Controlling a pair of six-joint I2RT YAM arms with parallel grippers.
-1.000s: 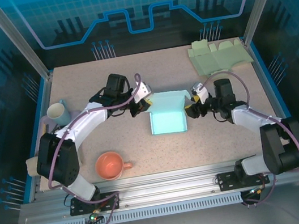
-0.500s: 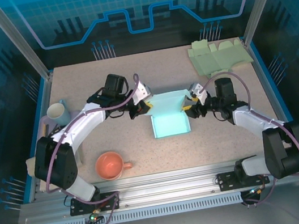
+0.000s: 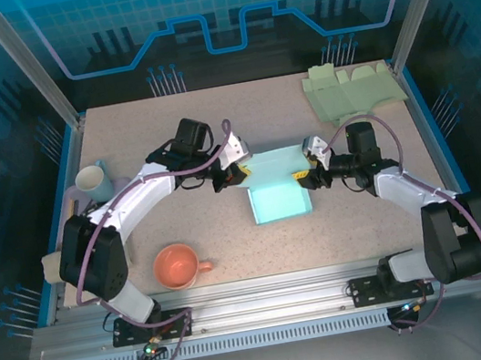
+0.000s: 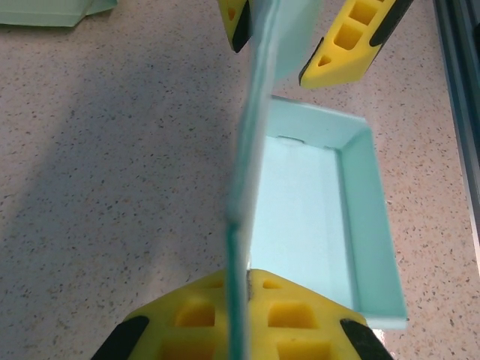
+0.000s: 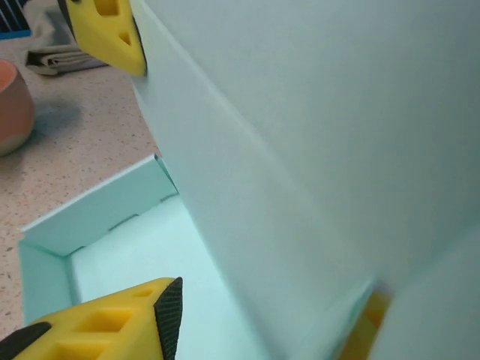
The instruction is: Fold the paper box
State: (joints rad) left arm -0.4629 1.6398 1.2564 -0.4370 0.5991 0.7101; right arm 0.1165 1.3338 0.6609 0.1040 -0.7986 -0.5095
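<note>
Rising at 12 o'clock, a flap of the paper box [image 3: 279, 201] is clamped by the left end effector [image 3: 240, 172] — the right end effector [image 3: 305, 172] is spread apart astride it at 3 o'clock.

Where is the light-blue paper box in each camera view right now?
Top external: paper box at the centre of the speckled table, between left gripper and right gripper.
Left wrist: paper box right of centre, its raised flap edge-on down the middle.
Right wrist: paper box lower left, its flap across the upper right.
Shared landmark: the speckled table.

Teal paper box [image 3: 279, 198], seemingly in left gripper [image 3: 234, 173]
</note>
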